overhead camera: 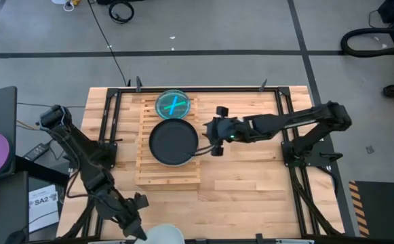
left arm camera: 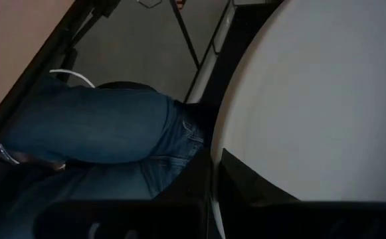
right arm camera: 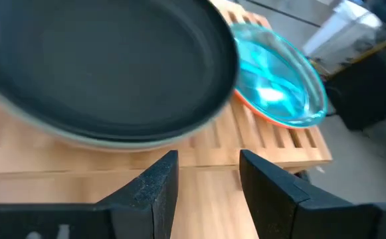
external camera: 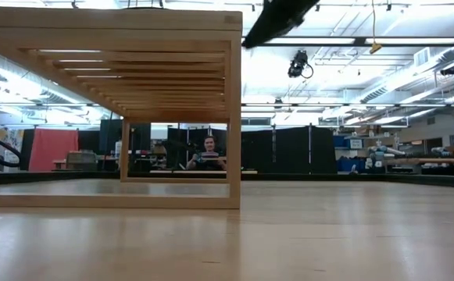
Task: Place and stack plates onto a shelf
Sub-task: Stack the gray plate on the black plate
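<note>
The light-wood slatted shelf [overhead camera: 168,173] stands mid-table and also fills the left of the low view [external camera: 133,109]. A dark round plate [overhead camera: 174,142] lies flat on its slats; in the right wrist view [right arm camera: 106,66] a pale rim shows under it. At the shelf's far end a small blue plate [overhead camera: 173,105] sits on an orange one [right arm camera: 259,106]. My right gripper [overhead camera: 207,141] hovers open just right of the dark plate's rim, apart from it [right arm camera: 206,169]. My left gripper [overhead camera: 138,227] is at the near edge holding a whitish plate [overhead camera: 164,235] by its rim; the plate fills the right of its wrist view [left arm camera: 312,99].
Dark frame rails [overhead camera: 108,122] run along both sides of the table. The planks right of and near the shelf [overhead camera: 244,183] are bare. A person in blue jeans [left arm camera: 99,139] stands by the near edge. Another person sits far off behind the table [external camera: 209,152].
</note>
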You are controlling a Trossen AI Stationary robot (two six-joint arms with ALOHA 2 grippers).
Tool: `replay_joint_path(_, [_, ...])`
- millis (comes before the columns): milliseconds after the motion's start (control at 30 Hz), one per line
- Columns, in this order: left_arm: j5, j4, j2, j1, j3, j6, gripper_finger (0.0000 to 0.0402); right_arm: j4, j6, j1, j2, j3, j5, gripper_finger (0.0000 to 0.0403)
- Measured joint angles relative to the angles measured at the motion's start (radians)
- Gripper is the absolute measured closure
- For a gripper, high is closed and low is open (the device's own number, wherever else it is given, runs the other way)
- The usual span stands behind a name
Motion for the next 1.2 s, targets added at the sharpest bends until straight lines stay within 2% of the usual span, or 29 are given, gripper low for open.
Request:
replay_joint_path(167, [0.0,-0.001,0.0,0.0,0.0,0.0,0.0385,0.042,-0.058,-0.048,0.074,0.0,0.102,0.0238])
replay_joint_path(267, [0.0,-0.001,0.0,0.0,0.0,0.0,0.0385,0.076,-0.059,-0.073,0.102,0.0,0.111,0.0238])
replay_joint_path(467, [0.0,0.0,0.001,0.0,0.0,0.0,0.0382,0.12,-0.059,-0.091,0.131,0.0,-0.034,0.0238])
replay_joint_path(800, [0.001,0.001,0.001,-0.002,0.0,0.023,0.0381,0.128,-0.076,-0.066,0.114,0.0,-0.2,0.0238])
replay_joint_path(1033, [-0.001,-0.002,-0.048,-0.003,0.0,0.024,0.0385,0.117,-0.111,-0.055,0.097,0.0,-0.098,0.0238])
replay_joint_path(1200, [-0.076,-0.041,-0.129,0.0,0.0,0.054,0.0385,0.059,-0.111,-0.055,0.054,0.0,-0.042,0.0238])
